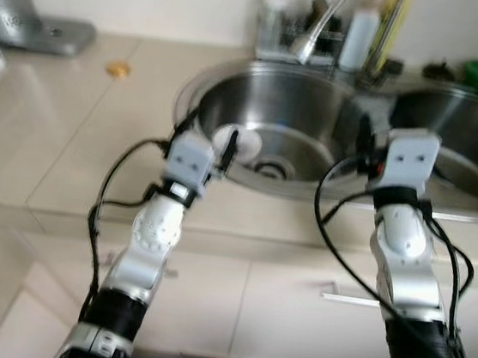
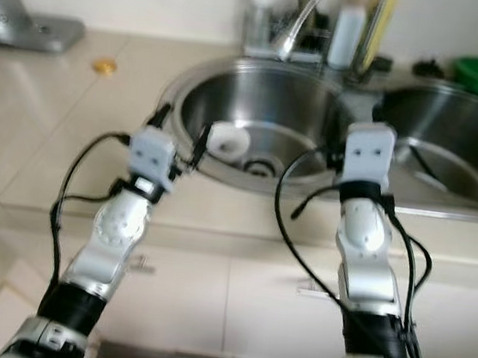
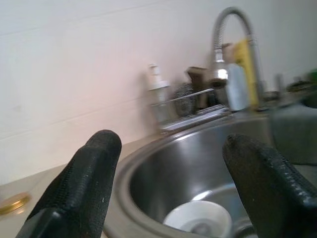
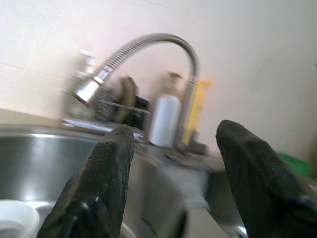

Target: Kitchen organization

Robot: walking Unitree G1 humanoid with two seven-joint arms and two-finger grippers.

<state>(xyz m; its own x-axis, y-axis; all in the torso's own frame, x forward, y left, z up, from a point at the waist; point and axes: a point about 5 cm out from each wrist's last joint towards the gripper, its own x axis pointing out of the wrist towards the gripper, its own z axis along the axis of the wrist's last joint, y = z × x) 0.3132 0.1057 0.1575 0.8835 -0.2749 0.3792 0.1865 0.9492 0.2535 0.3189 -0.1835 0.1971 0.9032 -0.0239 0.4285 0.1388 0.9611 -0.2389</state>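
The double sink [image 1: 233, 83] set in the table [image 1: 72, 125] is holding a small white bowl [image 1: 237, 139] in its left basin, so the organizing is reading as barely started. The left end effector [image 3: 168, 183] and right end effector [image 4: 173, 178] are both hovering open and empty at the sink's front rim, gripping nothing.

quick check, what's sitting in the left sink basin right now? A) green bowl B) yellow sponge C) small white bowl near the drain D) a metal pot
C: a small white bowl lies on the floor of the left sink basin beside the drain, just ahead of the open left gripper; the left wrist view shows it between the fingers too.
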